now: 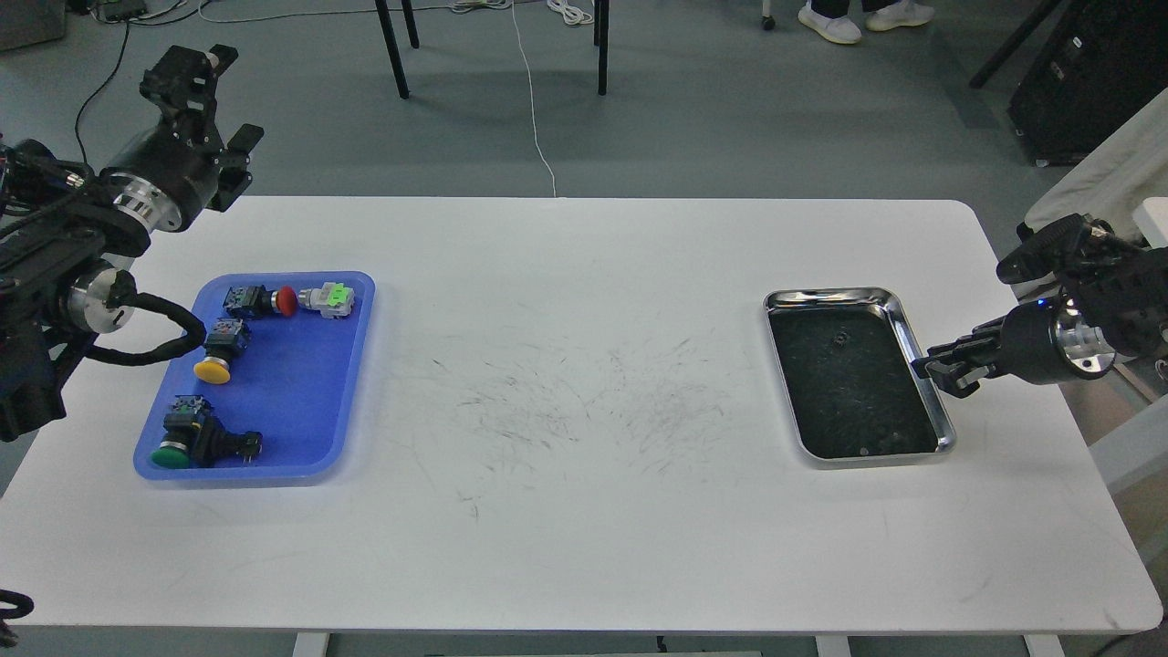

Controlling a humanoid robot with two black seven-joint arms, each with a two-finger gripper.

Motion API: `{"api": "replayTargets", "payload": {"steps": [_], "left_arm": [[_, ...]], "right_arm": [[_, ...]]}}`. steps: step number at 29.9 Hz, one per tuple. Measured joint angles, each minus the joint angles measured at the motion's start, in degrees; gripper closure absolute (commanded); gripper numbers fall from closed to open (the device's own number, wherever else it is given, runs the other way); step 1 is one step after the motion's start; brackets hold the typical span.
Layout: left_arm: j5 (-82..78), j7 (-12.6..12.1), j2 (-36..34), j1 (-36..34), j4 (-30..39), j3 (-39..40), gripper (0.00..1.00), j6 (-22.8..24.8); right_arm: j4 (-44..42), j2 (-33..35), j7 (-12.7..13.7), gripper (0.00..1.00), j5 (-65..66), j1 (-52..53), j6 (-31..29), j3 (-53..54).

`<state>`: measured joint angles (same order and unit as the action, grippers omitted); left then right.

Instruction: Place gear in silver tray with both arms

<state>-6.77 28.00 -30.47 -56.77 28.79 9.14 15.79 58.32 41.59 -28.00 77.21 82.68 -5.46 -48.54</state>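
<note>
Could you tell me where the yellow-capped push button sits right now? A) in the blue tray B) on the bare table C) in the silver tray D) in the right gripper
A: the yellow-capped push button lies inside the blue tray, at the left of the table, among the other buttons.

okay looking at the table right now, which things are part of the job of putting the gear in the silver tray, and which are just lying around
Part of the job:
silver tray
small dark piece in the tray, possibly the gear
left gripper
right gripper

Just lying around:
blue tray
red push button
yellow push button
green push button
green-and-white part
</note>
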Motion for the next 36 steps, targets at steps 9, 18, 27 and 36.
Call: {"api": "replayTargets", "payload": {"steps": [9,18,27,36], "left_arm": [[0.0,0.0,-0.1,0.3,0.0,0.0,0.02,0.0],[0.0,0.0,0.0,0.3,0.0,0.0,0.02,-0.1],[0.1,0.0,-0.1,0.3,-0.2,0.2,0.02,-0.1],[0.1,0.0,-0.5,0.2,-0.1,0.3,0.02,-0.1]], "right_arm": [[-0.6,-3.1,0.0,0.98,0.1,-0.7,0.4,0.1],[-3.2,-5.0,0.0,0.98,0.1,-3.1,0.5,0.1],[-5.1,-7.0,0.0,0.98,0.1,-4.3,1.2,0.4],[-5.4,-8.1,0.0,0.89,0.1,-5.1,2.2,0.6]]}}
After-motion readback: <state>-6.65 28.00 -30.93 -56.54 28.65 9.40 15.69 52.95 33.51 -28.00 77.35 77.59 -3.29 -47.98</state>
